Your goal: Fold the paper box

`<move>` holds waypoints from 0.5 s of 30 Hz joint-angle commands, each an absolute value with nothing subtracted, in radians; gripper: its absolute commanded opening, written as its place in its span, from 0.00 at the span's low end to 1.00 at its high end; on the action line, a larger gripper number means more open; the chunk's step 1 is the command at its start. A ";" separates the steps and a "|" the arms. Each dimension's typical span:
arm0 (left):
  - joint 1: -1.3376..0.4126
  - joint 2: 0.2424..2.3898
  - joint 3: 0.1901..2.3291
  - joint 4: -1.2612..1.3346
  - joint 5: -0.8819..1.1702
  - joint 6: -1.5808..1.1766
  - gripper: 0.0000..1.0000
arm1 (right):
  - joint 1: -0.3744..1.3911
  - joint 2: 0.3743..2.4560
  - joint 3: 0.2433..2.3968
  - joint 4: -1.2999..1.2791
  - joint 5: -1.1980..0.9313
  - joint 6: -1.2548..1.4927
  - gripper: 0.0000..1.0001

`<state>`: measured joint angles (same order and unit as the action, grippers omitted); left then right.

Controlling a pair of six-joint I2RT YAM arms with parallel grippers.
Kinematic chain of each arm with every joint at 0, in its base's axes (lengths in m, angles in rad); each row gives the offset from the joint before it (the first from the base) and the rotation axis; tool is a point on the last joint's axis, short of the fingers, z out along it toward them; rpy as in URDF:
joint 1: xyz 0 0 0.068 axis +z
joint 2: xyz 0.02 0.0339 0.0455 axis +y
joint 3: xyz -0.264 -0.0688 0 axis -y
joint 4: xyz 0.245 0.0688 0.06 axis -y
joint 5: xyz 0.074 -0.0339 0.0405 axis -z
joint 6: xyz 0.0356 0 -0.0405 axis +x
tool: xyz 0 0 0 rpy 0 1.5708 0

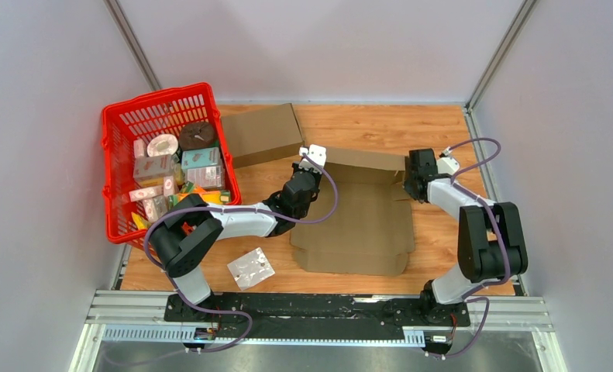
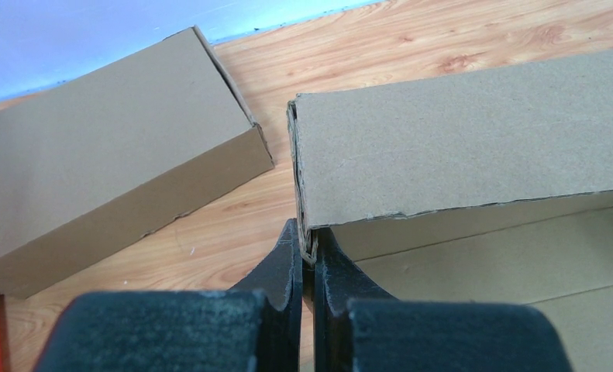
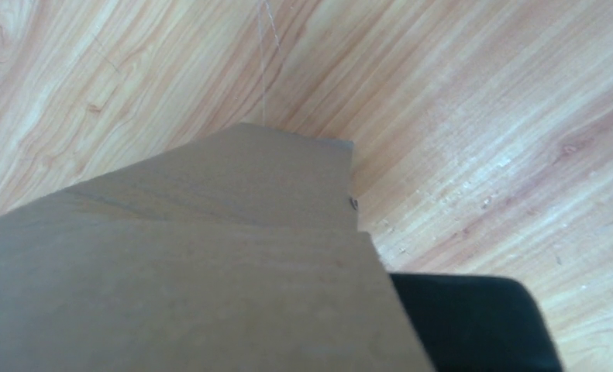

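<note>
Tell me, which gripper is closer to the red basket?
Left. The left gripper pinches the paper box by its raised flap, at the end toward the red basket; the right gripper pushes the cardboard at the flap's opposite end, farther away.

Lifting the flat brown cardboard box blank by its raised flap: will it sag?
The cardboard blank likely hinges at creases: its raised flap stands along one. Panels look stiff and light. The left gripper pinches only a frayed corner; it might tear.

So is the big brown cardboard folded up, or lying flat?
Partly. The far flap stands up, pinched at one end by the left gripper, while the right gripper pushes the cardboard at the other; the rest of the cardboard lies flat.
</note>
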<state>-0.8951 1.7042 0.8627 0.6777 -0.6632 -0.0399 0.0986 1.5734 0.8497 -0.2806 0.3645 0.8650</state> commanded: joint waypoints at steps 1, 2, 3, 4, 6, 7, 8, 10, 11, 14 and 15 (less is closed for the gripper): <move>-0.890 1.680 0.850 0.629 -0.666 -0.038 0.00 | 0.092 1.550 0.799 -0.439 0.339 0.908 0.03; -0.890 1.681 0.851 0.621 -0.667 -0.038 0.00 | 0.092 1.536 0.796 -0.443 0.333 0.899 0.04; -0.890 1.683 0.854 0.618 -0.667 -0.040 0.00 | 0.094 1.520 0.795 -0.443 0.325 0.875 0.05; -0.890 1.683 0.856 0.612 -0.673 -0.041 0.00 | 0.091 1.490 0.796 -0.454 0.330 0.838 0.07; -0.890 1.684 0.862 0.601 -0.681 -0.049 0.00 | 0.080 1.445 0.787 -0.479 0.322 0.809 0.16; -0.890 1.684 0.864 0.600 -0.681 -0.051 0.00 | 0.060 1.419 0.763 -0.476 0.293 0.792 0.29; -0.890 1.686 0.865 0.594 -0.681 -0.054 0.00 | 0.049 1.352 0.741 -0.453 0.267 0.788 0.33; -0.890 1.686 0.871 0.584 -0.683 -0.058 0.00 | 0.014 1.275 0.701 -0.431 0.204 0.801 0.42; -0.890 1.684 0.873 0.578 -0.684 -0.060 0.00 | 0.009 1.238 0.646 -0.389 0.177 0.819 0.43; -0.890 1.680 0.871 0.575 -0.689 -0.063 0.00 | -0.054 1.135 0.556 -0.303 0.133 0.902 0.29; -0.890 1.678 0.868 0.575 -0.690 -0.061 0.00 | -0.067 1.125 0.537 -0.285 0.121 0.919 0.20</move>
<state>-0.8948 1.7031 0.8631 0.6472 -0.6746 -0.0666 -0.0162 1.1984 0.6197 -0.3893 0.2008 0.8288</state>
